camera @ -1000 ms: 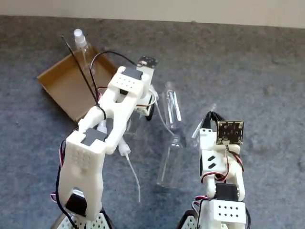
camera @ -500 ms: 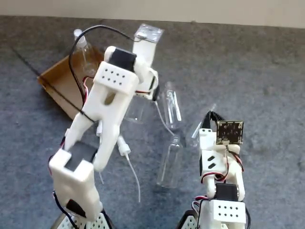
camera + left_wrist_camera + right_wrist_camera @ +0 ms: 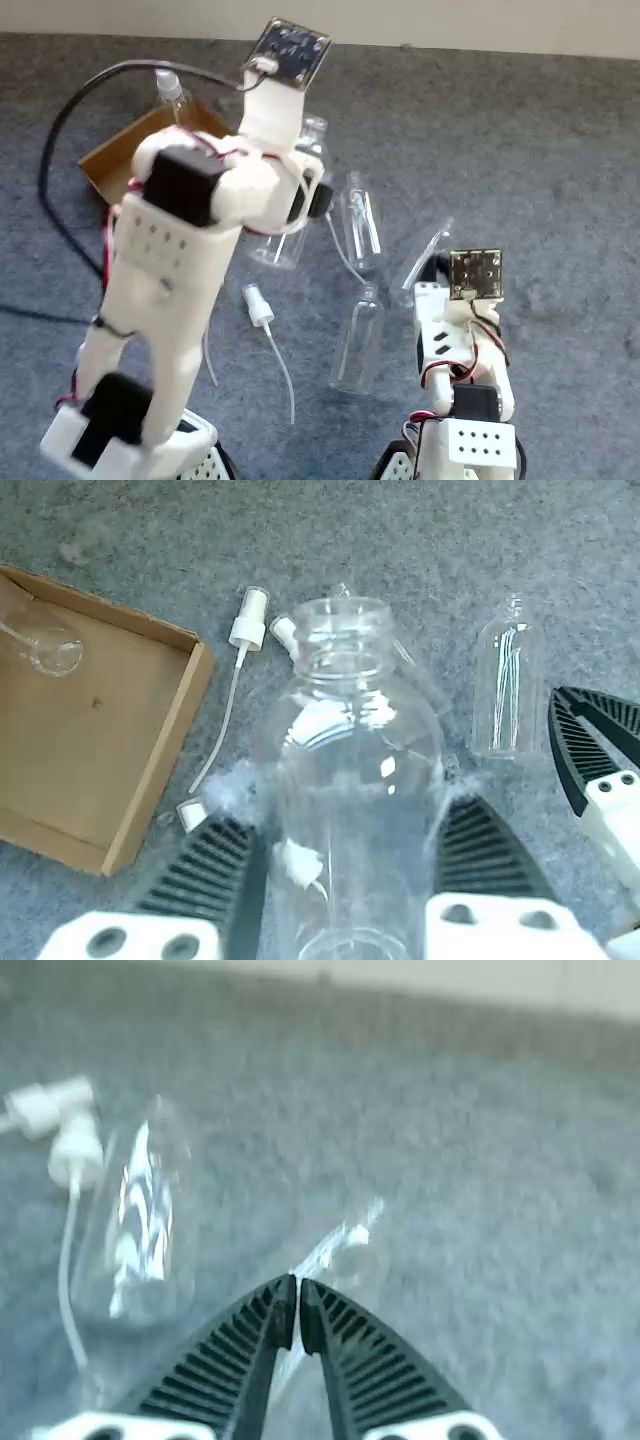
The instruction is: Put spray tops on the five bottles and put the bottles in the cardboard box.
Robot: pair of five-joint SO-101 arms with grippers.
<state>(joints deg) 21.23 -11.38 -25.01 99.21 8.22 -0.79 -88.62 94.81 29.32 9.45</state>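
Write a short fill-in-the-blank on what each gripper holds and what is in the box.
The left gripper is shut on a clear bottle whose neck has no ____ on it.
The right gripper is ____ and holds nothing.
The cardboard box holds ____ topped bottle.
Missing words: spray top; shut; one.

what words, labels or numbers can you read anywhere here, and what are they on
None can be read.
The clear bottle held in the left gripper has no label, the cardboard box is plain brown on the sides that show, and the loose spray top carries no print that I can make out.
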